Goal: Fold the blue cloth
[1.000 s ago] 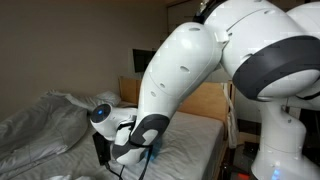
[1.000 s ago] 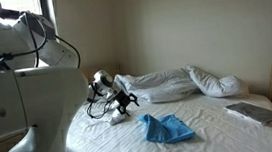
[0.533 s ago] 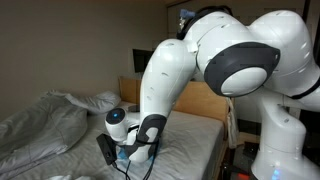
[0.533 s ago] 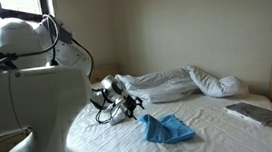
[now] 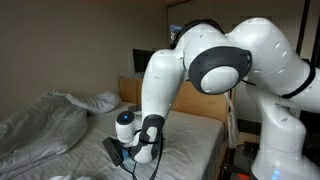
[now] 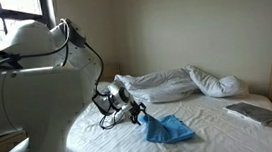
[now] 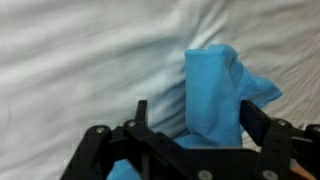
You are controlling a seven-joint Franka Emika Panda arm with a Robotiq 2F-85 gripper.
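Blue cloth [image 7: 212,95] bunched on bedsheet [image 7: 80,60] — arm [image 5: 165,85] bent low, jaws apart astride it.

no readable text, labels, brands or numbers on anything in view

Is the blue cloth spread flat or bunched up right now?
Bunched up: the blue cloth lies rumpled, its edges doubled over, on the white sheet.

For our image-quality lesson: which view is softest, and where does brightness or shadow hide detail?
Wrist view: softest, the blue cloth and bedsheet smeared, jaws a dark silhouette. In an exterior view the window is blown out; in an exterior view the room is dim behind the robot arm.
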